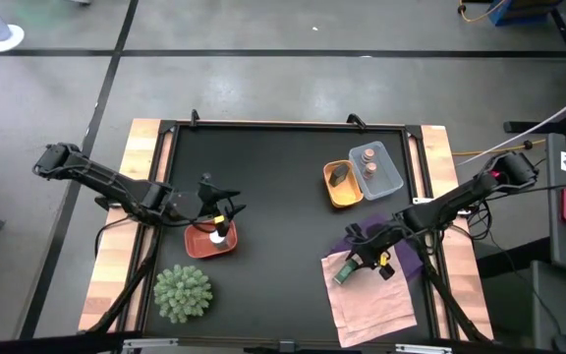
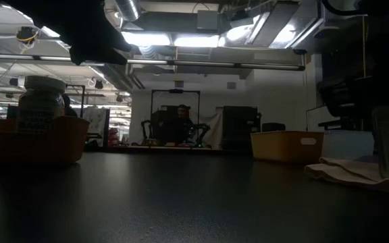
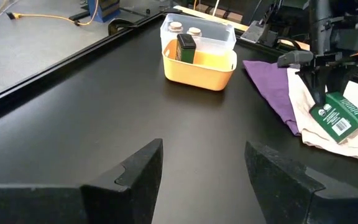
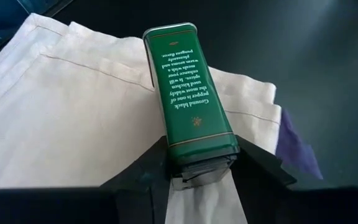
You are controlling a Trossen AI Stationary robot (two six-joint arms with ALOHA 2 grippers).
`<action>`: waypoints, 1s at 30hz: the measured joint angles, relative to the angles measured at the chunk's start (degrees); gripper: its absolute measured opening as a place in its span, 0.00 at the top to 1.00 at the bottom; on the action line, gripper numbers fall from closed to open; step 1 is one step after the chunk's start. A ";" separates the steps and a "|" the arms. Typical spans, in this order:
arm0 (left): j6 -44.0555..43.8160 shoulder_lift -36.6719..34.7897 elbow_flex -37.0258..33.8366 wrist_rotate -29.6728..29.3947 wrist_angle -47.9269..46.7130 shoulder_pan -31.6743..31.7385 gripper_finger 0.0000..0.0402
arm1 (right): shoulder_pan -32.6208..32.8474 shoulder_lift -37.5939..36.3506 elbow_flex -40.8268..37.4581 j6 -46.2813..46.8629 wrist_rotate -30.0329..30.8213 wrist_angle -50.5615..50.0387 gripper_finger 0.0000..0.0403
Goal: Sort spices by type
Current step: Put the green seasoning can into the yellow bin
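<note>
My right gripper is shut on a green rectangular spice tin over the pale pink cloth at the table's near right. My left gripper is open and touches nothing. It hovers well above the white-capped jar, which stands upright in the salmon-red tray. A second green packet stands in the orange tray. Two pinkish-topped jars stand in the clear tray behind it. My right gripper pinches the green tin at its dark cap end, one finger on each broad side. The fingers come slanting down from the table's right. The tin runs on ahead of them, tilted, its far end low over the cloth.
A green spiky plant ball sits near the table's near left edge. A purple cloth lies partly under the pink one. The black mat's middle is bare. Wooden strips and a raised frame border the mat on the left and right.
</note>
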 joint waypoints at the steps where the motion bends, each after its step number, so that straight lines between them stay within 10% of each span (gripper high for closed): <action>1: 0.09 0.00 0.00 0.00 0.00 -0.02 0.47 | 0.00 -0.65 0.16 0.00 -0.01 -0.90 0.64; 16: 0.54 0.00 0.00 -0.02 0.00 -0.01 0.47 | 0.00 -2.31 26.37 -0.13 15.08 -48.43 0.65; 30: 2.68 -0.02 0.00 0.00 0.02 0.00 0.47 | -7.91 -2.31 37.83 -1.73 32.56 -69.41 0.65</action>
